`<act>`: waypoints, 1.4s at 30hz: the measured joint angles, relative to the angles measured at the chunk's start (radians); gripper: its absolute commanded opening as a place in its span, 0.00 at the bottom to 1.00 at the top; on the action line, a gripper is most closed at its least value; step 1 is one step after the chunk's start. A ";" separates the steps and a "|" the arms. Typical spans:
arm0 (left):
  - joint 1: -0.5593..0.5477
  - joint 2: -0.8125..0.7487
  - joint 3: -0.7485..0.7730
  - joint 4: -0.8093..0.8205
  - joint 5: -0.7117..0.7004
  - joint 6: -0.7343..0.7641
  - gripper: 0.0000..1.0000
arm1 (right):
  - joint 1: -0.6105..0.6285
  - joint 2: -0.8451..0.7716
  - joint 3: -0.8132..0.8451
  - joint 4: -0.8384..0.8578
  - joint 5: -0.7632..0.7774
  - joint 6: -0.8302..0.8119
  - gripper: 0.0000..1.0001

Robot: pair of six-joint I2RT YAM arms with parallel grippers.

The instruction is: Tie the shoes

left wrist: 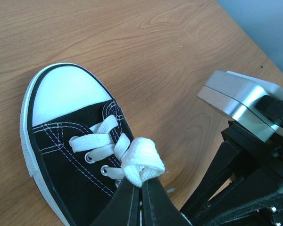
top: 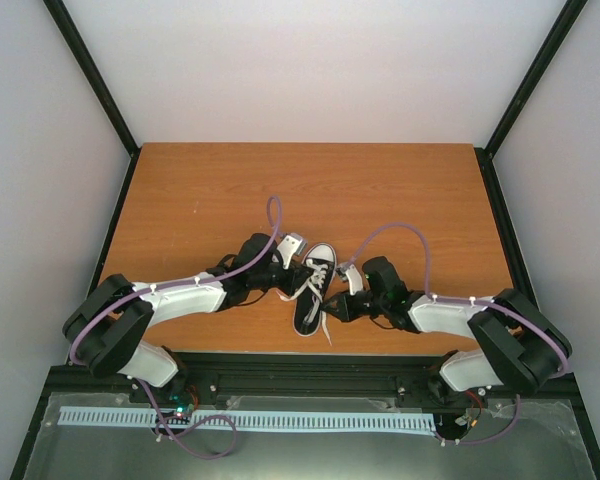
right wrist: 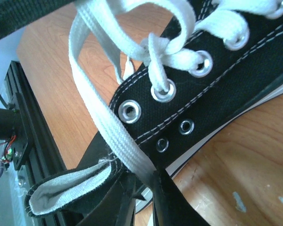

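The left gripper (left wrist: 142, 187) is clamped on a folded loop of white lace (left wrist: 142, 160) at its fingertips. The right gripper (right wrist: 142, 184) looks pinched on a flat lace strand (right wrist: 96, 113) running up from it to the eyelets (right wrist: 162, 92). The sneaker (left wrist: 70, 160) lies on the table (left wrist: 155, 56) between them, just ahead of both. The lace should be soft and limp, best held near the crossing; the shoe looks light and may slide when pulled.

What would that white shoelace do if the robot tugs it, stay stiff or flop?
Probably floppy: the shoelace is a flat woven strip, and it folds into a soft loop where the left gripper pinches it. Likely it slips little, since the weave looks rough. A hard pull might drag the small shoe along.
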 measured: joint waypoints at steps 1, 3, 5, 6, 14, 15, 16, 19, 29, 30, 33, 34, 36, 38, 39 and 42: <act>0.000 0.000 0.000 -0.001 0.000 0.000 0.01 | 0.000 0.000 0.002 0.000 0.005 -0.001 0.05; 0.000 0.000 0.000 -0.003 0.000 0.000 0.01 | 0.001 -0.005 0.003 -0.006 0.016 0.000 0.03; 0.000 0.000 0.000 -0.006 0.001 0.000 0.01 | 0.001 -0.024 0.004 -0.026 0.035 -0.003 0.03; 0.000 0.000 0.000 -0.008 0.002 0.000 0.01 | 0.001 -0.038 0.004 -0.039 0.046 -0.004 0.03; 0.000 0.000 0.000 -0.025 0.006 0.006 0.01 | 0.001 -0.212 0.067 -0.203 0.153 -0.025 0.03; 0.000 0.000 0.000 -0.027 0.008 0.007 0.01 | 0.001 -0.224 0.080 -0.217 0.161 -0.026 0.03; 0.000 0.000 0.000 -0.030 0.010 0.007 0.01 | 0.001 -0.231 0.095 -0.227 0.165 -0.027 0.03; 0.000 -0.002 0.000 -0.037 0.018 0.008 0.01 | 0.001 -0.233 0.129 -0.241 0.163 -0.027 0.03; 0.000 -0.029 -0.017 -0.005 0.066 0.006 0.01 | 0.001 -0.069 0.210 -0.275 0.124 0.006 0.03; 0.000 -0.029 -0.020 0.001 0.074 0.006 0.01 | 0.001 -0.056 0.210 -0.277 0.122 0.011 0.03; 0.000 -0.029 -0.032 0.018 0.095 0.006 0.01 | 0.001 -0.026 0.212 -0.278 0.114 0.025 0.03; 0.000 -0.029 -0.037 0.023 0.101 0.006 0.01 | 0.001 -0.016 0.214 -0.277 0.111 0.029 0.03; 0.000 -0.029 -0.049 0.030 0.110 0.006 0.01 | 0.001 0.002 0.219 -0.277 0.106 0.037 0.03; 0.000 -0.032 -0.064 0.032 0.116 0.006 0.01 | 0.001 0.021 0.224 -0.277 0.104 0.043 0.03; 0.000 -0.038 -0.075 0.035 0.118 0.006 0.01 | 0.001 0.027 0.225 -0.277 0.104 0.045 0.03; 0.000 -0.070 -0.111 0.047 0.122 0.006 0.01 | 0.001 0.043 0.231 -0.277 0.104 0.052 0.03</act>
